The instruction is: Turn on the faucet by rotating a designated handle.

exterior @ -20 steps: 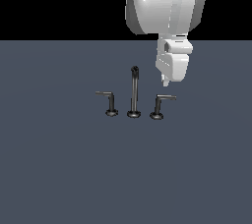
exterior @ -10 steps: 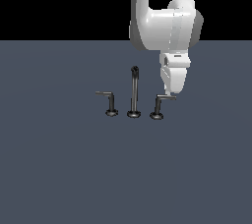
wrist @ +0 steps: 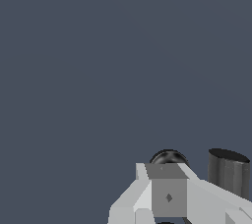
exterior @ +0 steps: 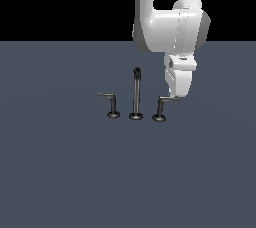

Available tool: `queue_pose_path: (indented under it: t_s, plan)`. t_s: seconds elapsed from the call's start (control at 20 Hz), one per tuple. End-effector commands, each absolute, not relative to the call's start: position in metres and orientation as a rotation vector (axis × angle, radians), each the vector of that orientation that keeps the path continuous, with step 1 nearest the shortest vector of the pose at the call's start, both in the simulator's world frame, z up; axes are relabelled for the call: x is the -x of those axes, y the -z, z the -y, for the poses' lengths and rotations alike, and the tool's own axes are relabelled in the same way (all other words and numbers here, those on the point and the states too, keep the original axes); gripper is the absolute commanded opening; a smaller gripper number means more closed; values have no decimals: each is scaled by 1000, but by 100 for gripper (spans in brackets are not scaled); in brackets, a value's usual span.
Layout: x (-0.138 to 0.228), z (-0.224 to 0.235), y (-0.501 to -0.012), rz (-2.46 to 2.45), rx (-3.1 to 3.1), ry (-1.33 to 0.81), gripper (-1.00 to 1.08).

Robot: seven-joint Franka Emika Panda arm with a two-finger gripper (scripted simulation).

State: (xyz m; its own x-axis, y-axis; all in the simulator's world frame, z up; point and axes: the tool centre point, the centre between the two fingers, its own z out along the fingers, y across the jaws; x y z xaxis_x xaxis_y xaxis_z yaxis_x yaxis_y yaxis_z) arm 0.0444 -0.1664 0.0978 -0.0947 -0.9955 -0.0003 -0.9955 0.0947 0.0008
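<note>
Gripper at the right-hand handle; contact not confirmed.

Risk: the gripper (exterior: 176,95) may slide off the end of the lever arm, or push the post instead, because its hold on the handle (exterior: 163,103) cannot be verified; the faucet (exterior: 136,94) would then stay off. The handle stands right of centre in the exterior view, rightmost of the three pieces, its arm reaching right to the gripper's lower tip, apparently touching or just beside it. Finger spread: cannot tell, in either view. The wrist view shows a round dark part (wrist: 168,157) just beyond the gripper body.
</note>
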Motion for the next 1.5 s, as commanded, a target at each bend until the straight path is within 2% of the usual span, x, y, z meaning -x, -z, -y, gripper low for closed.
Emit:
queue_pose_path:
  t_s: [0.0, 0.3, 0.4, 1.2, 1.45]
  plan:
    - [-36, 170, -98, 2325, -2112, 1, -100]
    - [-16, 177, -98, 2326, -2112, 0, -100]
    - [-26, 171, -98, 2321, -2128, -12, -100]
    - [26, 159, -98, 2325, -2113, -1, -100]
    - [26, 153, -98, 2330, -2110, -10, -100]
